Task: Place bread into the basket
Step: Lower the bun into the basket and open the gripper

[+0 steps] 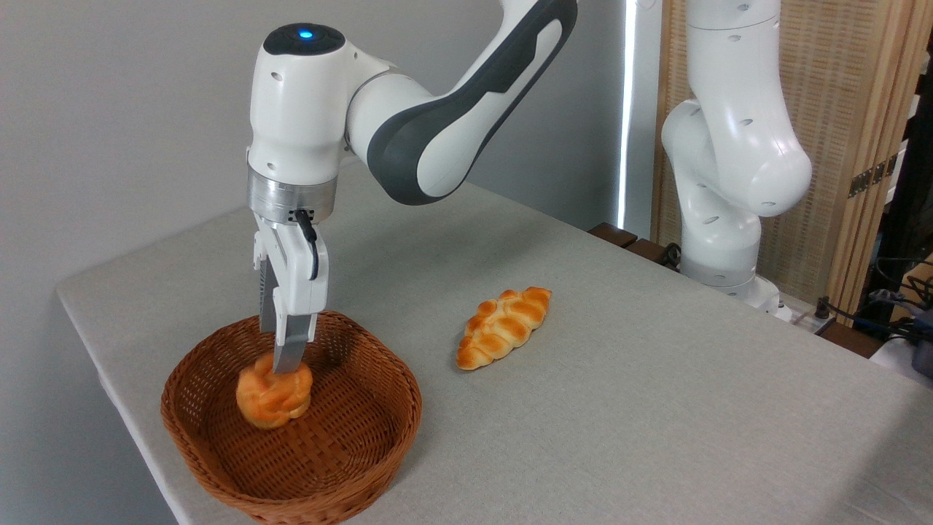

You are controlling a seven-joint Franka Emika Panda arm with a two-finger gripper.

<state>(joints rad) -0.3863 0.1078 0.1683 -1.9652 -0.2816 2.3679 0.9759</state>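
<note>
The bread [273,399], a small round orange-golden bun with a knotted top, sits on the floor of the brown wicker basket [364,445], left of its middle. My gripper [283,362] hangs straight above the bun, seen edge-on. Its fingers [289,348] are no longer closed on the bun, and the near fingertip overlaps the bun's top in this view. I cannot tell whether that tip touches the bun. The basket stands at the table's near left corner.
A longer braided golden loaf [503,327] lies on the grey tablecloth [619,408] to the right of the basket. The white base of the arm [721,168] rises at the back right. The table's left edge runs close beside the basket.
</note>
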